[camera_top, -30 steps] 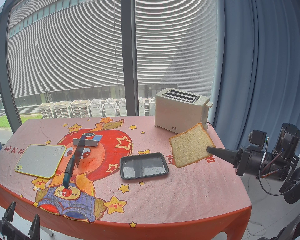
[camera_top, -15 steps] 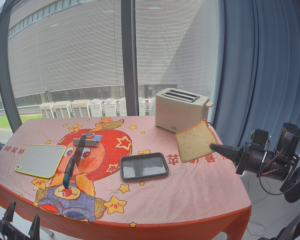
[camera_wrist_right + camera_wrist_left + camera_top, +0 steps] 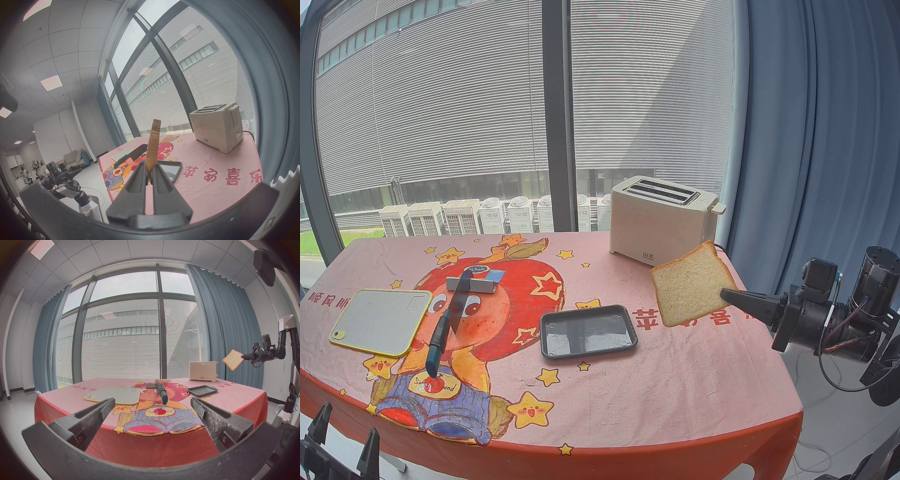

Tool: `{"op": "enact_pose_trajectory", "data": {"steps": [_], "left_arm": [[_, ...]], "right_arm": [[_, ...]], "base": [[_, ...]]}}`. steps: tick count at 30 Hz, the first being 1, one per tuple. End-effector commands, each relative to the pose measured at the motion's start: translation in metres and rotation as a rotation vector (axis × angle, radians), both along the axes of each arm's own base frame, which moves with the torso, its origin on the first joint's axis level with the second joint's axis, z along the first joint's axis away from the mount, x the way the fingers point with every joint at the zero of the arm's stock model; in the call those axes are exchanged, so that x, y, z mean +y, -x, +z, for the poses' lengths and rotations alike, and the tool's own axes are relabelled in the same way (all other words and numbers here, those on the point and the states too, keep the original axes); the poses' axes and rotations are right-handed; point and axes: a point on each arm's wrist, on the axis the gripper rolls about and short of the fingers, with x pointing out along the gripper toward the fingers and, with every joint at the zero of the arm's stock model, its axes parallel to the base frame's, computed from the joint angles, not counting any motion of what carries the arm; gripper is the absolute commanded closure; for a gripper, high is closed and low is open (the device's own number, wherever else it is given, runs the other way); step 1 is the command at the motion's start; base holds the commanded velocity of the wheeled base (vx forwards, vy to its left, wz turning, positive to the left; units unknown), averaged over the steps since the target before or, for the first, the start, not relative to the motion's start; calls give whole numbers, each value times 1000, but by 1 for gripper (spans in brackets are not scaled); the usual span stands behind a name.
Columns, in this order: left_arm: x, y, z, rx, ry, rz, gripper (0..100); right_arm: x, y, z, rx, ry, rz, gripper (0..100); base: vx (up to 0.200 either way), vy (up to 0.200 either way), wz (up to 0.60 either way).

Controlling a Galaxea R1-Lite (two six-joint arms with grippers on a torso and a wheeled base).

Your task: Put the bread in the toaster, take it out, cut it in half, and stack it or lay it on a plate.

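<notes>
Cream toaster (image 3: 656, 220), tan bread (image 3: 692, 284) with brown crust, black tray (image 3: 587, 331), pale grey board (image 3: 380, 321) rimmed yellow-green, teal-handled knife (image 3: 449, 324), pink cloth (image 3: 687, 381) printed with red cartoon apple, yellow stars.

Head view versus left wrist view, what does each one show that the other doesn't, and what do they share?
Head view alone: the two empty slots on top of the toaster, seen from above, and the inside of the dark tray. Left wrist view alone: how high the bread hangs above the table, about level with the toaster's top. Both: the bread pinched in the right pincer, the toaster, the tray, the knife and the cutting board.
</notes>
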Motion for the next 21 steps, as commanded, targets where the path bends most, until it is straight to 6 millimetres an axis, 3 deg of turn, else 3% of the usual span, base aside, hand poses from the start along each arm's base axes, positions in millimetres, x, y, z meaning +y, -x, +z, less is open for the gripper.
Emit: {"op": "enact_pose_trajectory", "data": {"steps": [1,21], "left_arm": [[0,0,-5,1,0,0,0],[0,0,-5,1,0,0,0]], "right_arm": [[-1,-1,1,-4,-1,-4,100],[-3,-1,0,-17,11,-10,100]], "base": [[0,0,0],[0,0,0]]}}
